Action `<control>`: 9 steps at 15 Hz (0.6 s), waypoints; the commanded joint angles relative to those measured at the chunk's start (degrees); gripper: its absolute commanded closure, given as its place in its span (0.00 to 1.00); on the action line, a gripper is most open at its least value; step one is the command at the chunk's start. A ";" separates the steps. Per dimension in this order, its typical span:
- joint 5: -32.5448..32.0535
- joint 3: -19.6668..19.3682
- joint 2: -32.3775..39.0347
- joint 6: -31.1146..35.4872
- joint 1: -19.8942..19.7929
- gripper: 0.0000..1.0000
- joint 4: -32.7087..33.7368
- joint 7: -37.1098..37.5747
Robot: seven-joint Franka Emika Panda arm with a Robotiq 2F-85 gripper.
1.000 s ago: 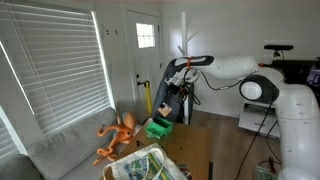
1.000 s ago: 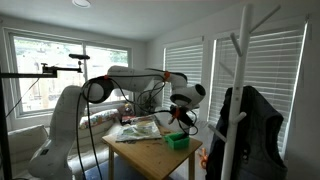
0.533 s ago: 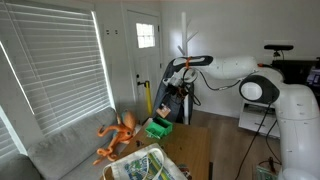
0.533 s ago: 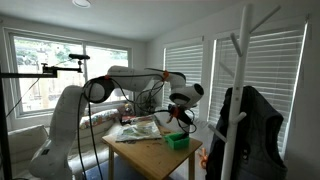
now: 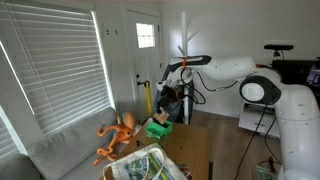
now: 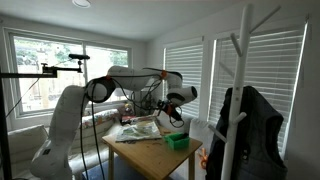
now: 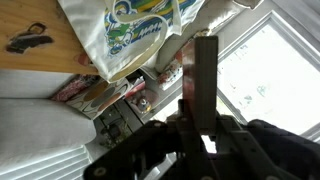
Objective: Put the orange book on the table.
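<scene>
My gripper is shut on the orange book and holds it in the air above the brown wooden table. In the wrist view the book is edge-on, a thin slab with a reddish side, clamped between the fingers. In both exterior views the gripper hangs above and a little to the side of the green box, which stands near the table's end. The book itself is hard to make out in the second exterior view.
A printed white bag lies on the table and shows in the wrist view. An orange octopus toy sits on the grey couch. A white coat rack with a dark jacket stands beside the table.
My gripper has lifted with the book and moved up and away from the green box, toward the middle of the table.
</scene>
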 commanded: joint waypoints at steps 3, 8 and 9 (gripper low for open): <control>0.77 -1.59 0.17 -0.50 0.81 0.95 0.36 -0.20; -3.68 -2.61 -5.31 -16.12 0.78 0.95 -6.80 7.53; -4.13 -2.90 -6.22 -18.67 0.95 0.95 -8.23 9.03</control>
